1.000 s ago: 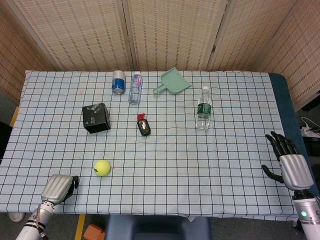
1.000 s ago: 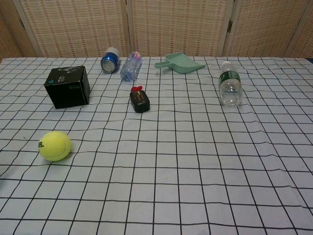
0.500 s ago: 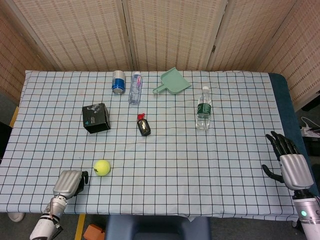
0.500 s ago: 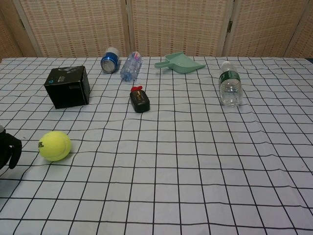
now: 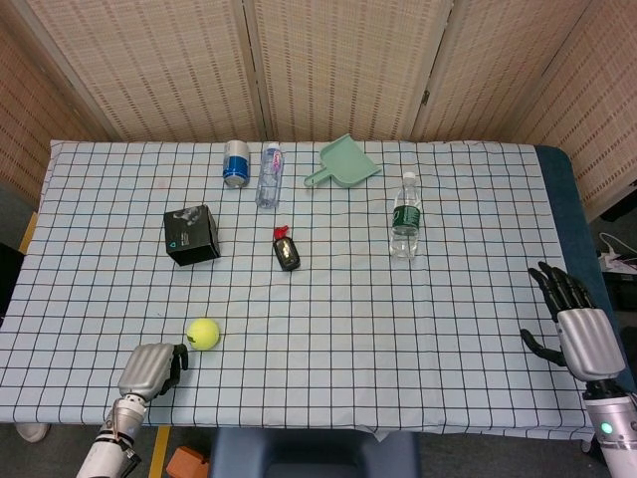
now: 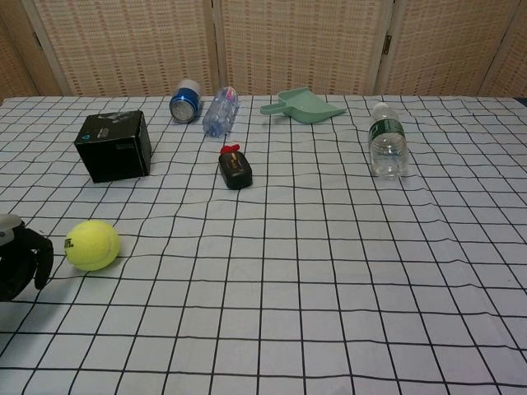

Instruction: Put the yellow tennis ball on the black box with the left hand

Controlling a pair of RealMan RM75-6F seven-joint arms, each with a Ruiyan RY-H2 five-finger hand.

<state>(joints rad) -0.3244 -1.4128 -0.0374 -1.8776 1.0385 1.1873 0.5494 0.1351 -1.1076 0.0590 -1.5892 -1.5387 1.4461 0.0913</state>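
In the head view, the yellow tennis ball (image 5: 203, 334) lies on the checked tablecloth (image 5: 418, 329) near the front left, well apart from the black box (image 5: 191, 235), which sits further back. The left hand (image 5: 152, 370) is just beside the ball, at its near left, fingers curled downward and holding nothing; whether a fingertip touches the ball cannot be told from here. The right hand (image 5: 577, 324) hangs off the table's right edge (well clear of everything), fingers spread and empty. Also on the cloth: a blue can (image 5: 236, 163), a clear bottle lying flat (image 5: 269, 175), a green dustpan (image 5: 343, 163), a water bottle (image 5: 404, 216) lying flat and a small black object with a red tip (image 5: 287, 248).

In the chest view, the left hand's dark fingers (image 6: 25, 262) show at the left edge, bent in beside the ball (image 6: 92, 244) with a narrow gap between them. The box (image 6: 114, 146) stands behind the ball.
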